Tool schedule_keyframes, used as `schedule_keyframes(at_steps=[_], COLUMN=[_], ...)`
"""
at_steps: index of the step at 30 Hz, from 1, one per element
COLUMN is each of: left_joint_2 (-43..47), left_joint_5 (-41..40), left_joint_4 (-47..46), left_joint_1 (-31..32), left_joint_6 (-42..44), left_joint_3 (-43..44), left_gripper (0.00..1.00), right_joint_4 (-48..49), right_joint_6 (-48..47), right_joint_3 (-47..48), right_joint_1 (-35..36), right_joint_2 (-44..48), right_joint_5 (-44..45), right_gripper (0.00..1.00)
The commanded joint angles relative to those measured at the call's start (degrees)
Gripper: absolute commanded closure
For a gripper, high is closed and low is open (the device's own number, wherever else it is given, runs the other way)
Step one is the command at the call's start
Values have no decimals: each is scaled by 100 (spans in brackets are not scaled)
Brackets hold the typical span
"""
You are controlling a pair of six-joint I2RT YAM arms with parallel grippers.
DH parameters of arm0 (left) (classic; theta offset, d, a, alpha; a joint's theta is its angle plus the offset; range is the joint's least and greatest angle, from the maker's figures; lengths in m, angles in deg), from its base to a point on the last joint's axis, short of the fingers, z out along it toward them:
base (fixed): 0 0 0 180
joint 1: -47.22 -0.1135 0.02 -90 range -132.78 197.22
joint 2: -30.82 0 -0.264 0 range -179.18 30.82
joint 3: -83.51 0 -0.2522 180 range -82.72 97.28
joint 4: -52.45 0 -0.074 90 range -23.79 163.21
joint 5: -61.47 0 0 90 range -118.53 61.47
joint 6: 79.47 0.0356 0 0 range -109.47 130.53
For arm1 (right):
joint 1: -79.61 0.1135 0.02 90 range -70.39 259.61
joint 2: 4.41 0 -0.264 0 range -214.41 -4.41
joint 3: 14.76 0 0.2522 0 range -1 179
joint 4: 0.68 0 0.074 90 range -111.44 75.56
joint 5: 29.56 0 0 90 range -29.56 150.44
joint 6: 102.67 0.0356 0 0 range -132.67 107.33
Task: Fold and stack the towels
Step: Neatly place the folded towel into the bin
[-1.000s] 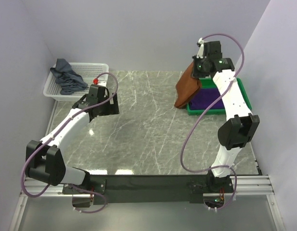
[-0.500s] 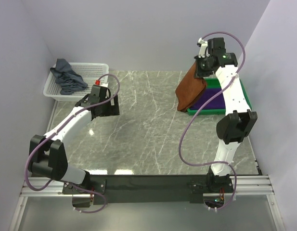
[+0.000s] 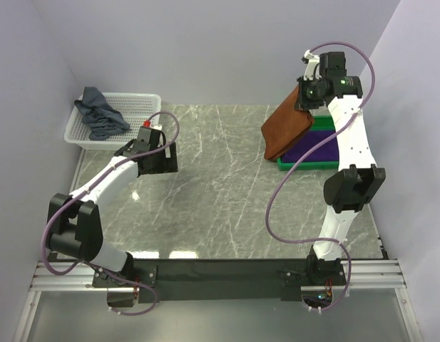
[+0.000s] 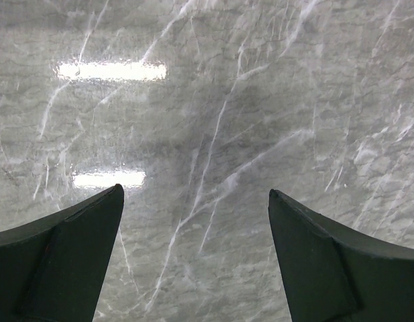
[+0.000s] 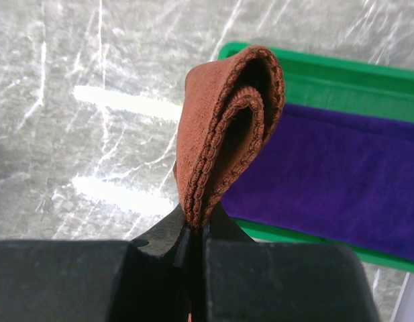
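Rust-brown towel (image 5: pixel 227 127), folded, hangs pinched in your tightly closed right gripper (image 5: pixel 193 231), lifted over the left rim of the green tray (image 5: pixel 368 67) at the table's (image 3: pixel 220 192) right edge, where the purple towel (image 5: pixel 341 181) lies flat inside. Your left gripper (image 4: pixel 195 198) stands wide apart with nothing between its fingers, low over bare marble toward the left edge. You'll find the grey-blue towel (image 3: pixel 98 114) crumpled in the white mesh basket (image 3: pixel 145 100) at the far left corner.

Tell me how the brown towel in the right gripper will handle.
Probably floppy: the brown towel hangs folded from the right gripper, so it should sag and swing. Its fuzzy surface likely resists slipping. It seems light, since one edge pinch carries it.
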Motion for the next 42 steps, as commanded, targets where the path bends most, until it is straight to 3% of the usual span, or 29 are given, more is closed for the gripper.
schedule_keyframes(at_steps=[1, 7, 42], left_joint_2=[-48, -109, -461], left_joint_5=[115, 124, 177], left_joint_4=[-45, -28, 34], left_joint_1=[-16, -25, -25], left_joint_6=[36, 36, 28], left_joint_3=[53, 71, 141], left_gripper=[6, 6, 7], right_joint_4=[108, -85, -341], right_joint_6=[-138, -191, -938], right_joint_3=[341, 622, 218], right_joint_1=[-66, -101, -602], right_joint_2=[335, 309, 555], right_joint_5=[-125, -177, -459], right_gripper=[100, 100, 100])
